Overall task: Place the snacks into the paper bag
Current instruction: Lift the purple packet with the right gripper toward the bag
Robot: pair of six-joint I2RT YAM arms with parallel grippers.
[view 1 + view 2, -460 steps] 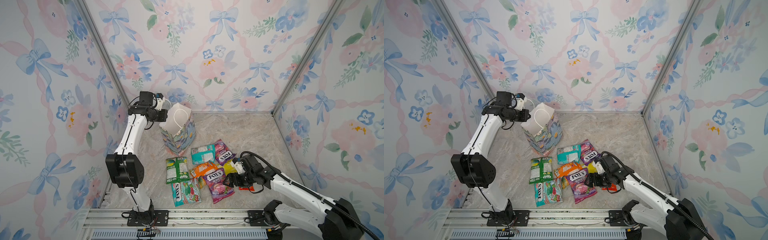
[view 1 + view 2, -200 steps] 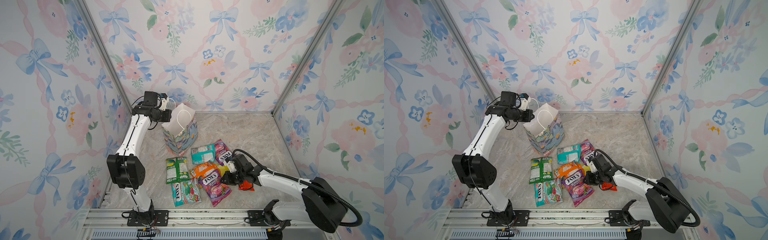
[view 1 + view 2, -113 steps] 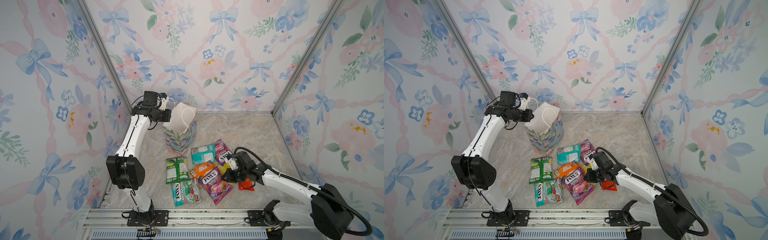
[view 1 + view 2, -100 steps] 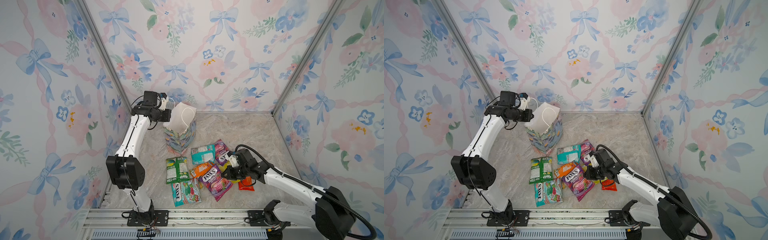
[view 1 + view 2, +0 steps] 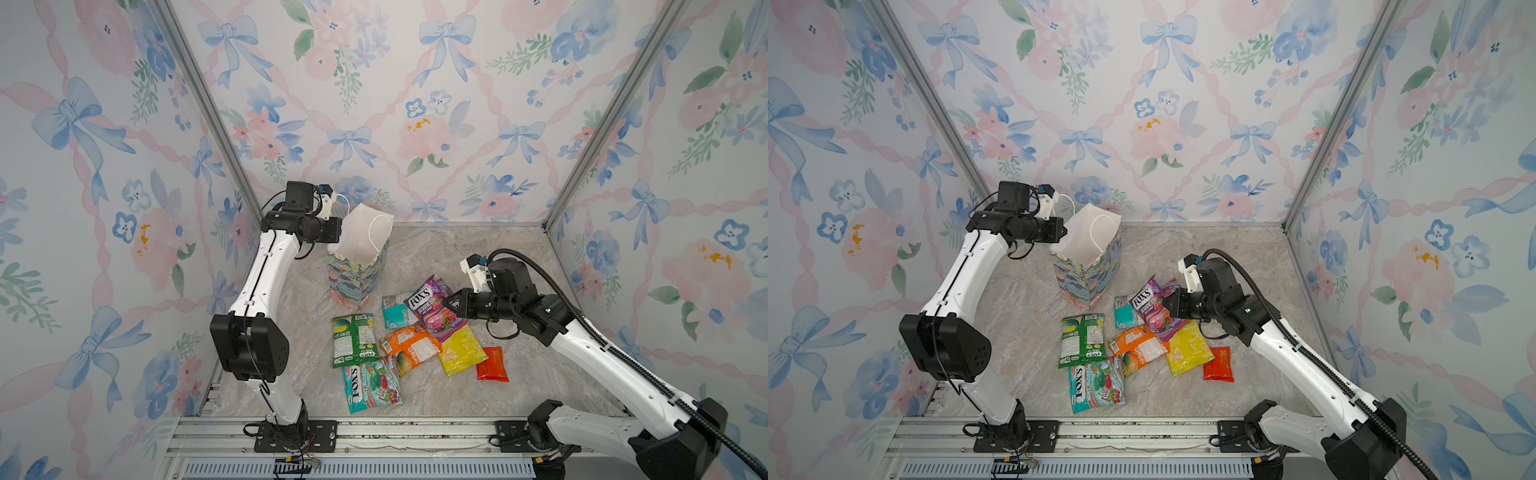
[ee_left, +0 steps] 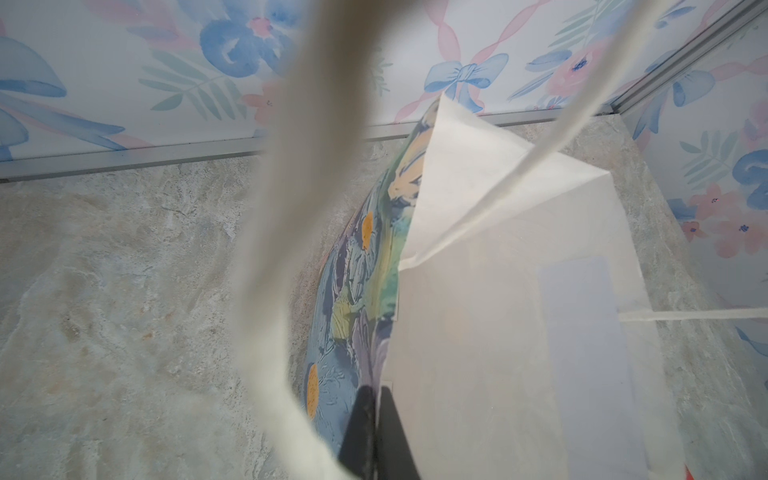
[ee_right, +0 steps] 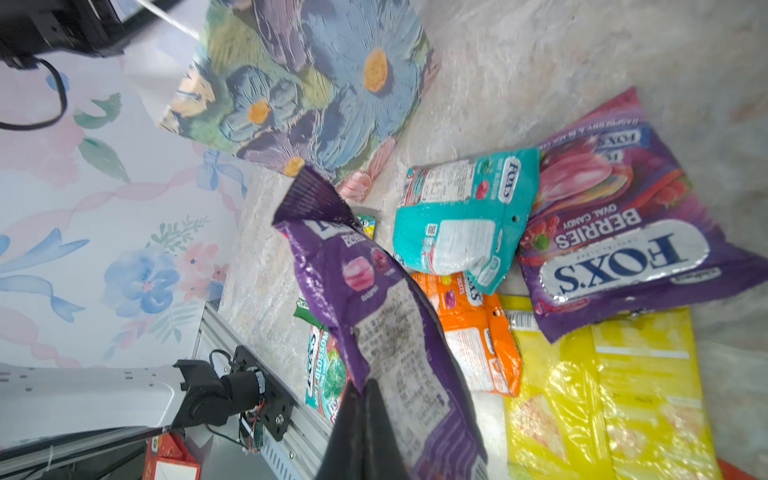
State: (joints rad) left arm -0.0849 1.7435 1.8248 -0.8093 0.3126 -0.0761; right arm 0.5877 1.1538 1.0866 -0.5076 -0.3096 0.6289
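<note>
Far left: the left gripper (image 5: pixel 337 232) (image 5: pixel 1060 235) keeps its fingers (image 6: pixel 388 432) pressed together on the rim of the blue-and-green floral paper gift bag (image 5: pixel 358 276) (image 5: pixel 1087 279) (image 6: pixel 353 291), the paper wall nipped between them, the same hold as a second ago. The bag stands at the back left of the grey marble-pattern tabletop (image 5: pixel 478 257), mouth open, white inside showing, one white cord handle (image 5: pixel 376 232) hanging against the inner wall; it sits about where it did. In front of it lies the pile: a green flat plastic pouch (image 5: pixel 353 338) (image 5: pixel 1081 340), a teal FOX'S mint pouch (image 5: pixel 372 384) (image 5: pixel 1096 384) nearest the rail, a smaller teal pouch (image 5: pixel 395 309) (image 7: pixel 461 224), an orange pouch (image 5: pixel 409 345) (image 7: pixel 478 332). Change noted: the glossy purple FOX'S BERRIES pouch (image 5: pixel 428 309) (image 5: pixel 1148 309) (image 7: pixel 374 311), half a second ago low over the orange one, now hangs higher and closer to the bag, overlapping the smaller teal pouch in both top views. The yellow pouch (image 5: pixel 461 351) (image 5: pixel 1187 351) is now mostly uncovered; a small red pouch (image 5: pixel 492 363) lies just right of it. A second purple pouch (image 7: pixel 623 232) stays flat on the table. The right gripper (image 5: pixel 446 301) (image 5: pixel 1167 305) (image 7: pixel 361 415) pinches the lifted pouch by one edge, fingers tight; whether its lower corner touches the pile I cannot tell.
</note>
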